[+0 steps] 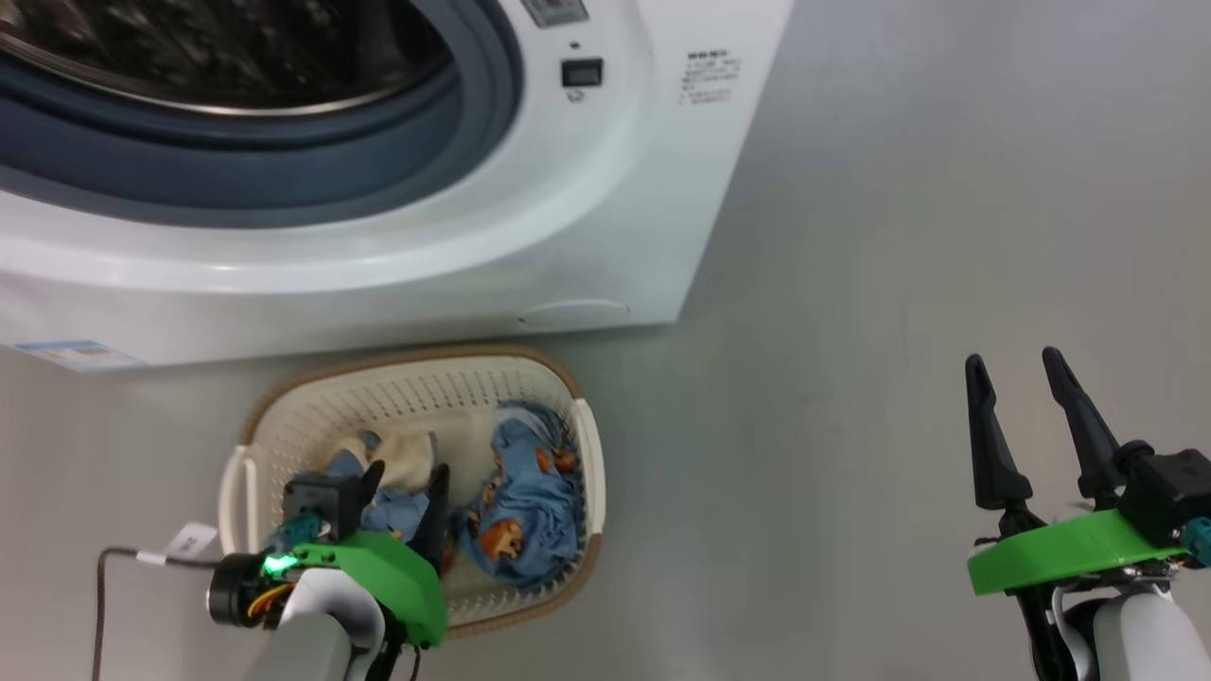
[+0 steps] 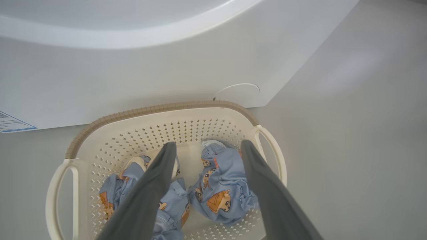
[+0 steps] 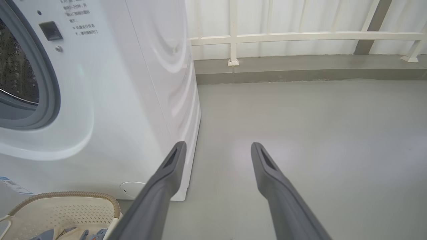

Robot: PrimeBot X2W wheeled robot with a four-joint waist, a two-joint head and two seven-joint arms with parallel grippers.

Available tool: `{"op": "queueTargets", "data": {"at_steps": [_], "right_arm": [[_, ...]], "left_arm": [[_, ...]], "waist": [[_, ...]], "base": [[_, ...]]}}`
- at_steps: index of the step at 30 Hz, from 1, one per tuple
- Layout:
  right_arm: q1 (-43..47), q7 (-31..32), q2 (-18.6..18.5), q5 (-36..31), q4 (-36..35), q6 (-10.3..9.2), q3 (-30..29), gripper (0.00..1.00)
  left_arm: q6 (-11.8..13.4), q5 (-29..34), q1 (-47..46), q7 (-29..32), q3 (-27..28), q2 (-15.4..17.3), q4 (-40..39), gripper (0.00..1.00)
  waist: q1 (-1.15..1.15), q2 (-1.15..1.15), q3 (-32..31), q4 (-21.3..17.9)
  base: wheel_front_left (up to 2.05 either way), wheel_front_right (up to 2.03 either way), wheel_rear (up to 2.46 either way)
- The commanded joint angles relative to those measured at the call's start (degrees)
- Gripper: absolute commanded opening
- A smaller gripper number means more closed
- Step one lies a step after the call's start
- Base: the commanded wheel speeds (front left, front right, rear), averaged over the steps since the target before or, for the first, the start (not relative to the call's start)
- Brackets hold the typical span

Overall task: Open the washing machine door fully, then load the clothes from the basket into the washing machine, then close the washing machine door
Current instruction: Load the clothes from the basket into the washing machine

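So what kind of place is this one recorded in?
Probably a laundry spot on a balcony or utility area: a washing machine on bare grey floor, a basket of clothes before it, a pale railing at the floor's far edge.

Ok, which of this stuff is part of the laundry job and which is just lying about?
Job:
washer, its drum uncovered
basket
clothes in the basket
left pincer, open over the clothes
right pincer, open, off to the side

Just there:
floor
railing
label and round cap low on the washer
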Motion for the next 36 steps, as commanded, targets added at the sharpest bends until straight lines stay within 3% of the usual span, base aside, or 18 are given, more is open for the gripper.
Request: {"op": "queueTargets", "data": {"at_steps": [1,11,22,36], "right_arm": [[-1.01,-0.53,-0.50,-0.09,-1.51,0.09,1.65,1.00],[-4.66,-1.53,-0.02,0.84,-1.32,0.09,3.42,1.00],[-7.44,-1.76,0.70,2.41,-2.07,0.09,5.71,1.00],[-9.57,-1.77,0.83,6.65,-2.78,0.09,8.55,1.00]], "left_arm": [[-0.23,0.02,-1.38,0.18,0.85,1.49,0.48,1.00],[-0.85,-3.19,-12.35,2.75,-9.06,4.23,15.62,1.00],[-0.86,-9.20,-20.08,7.02,-19.25,8.87,21.70,1.00],[-0.86,-16.82,-27.02,13.13,-25.57,13.56,24.89,1.00]], "waist": [[0.00,0.00,5.81,-3.90],[0.00,0.00,15.31,-8.60],[0.00,0.00,22.73,-13.95],[0.00,0.00,29.43,-18.95]], "base": [[0.00,0.00,0.00],[0.00,0.00,0.00],[0.00,0.00,0.00],[0.00,0.00,0.00]]}}
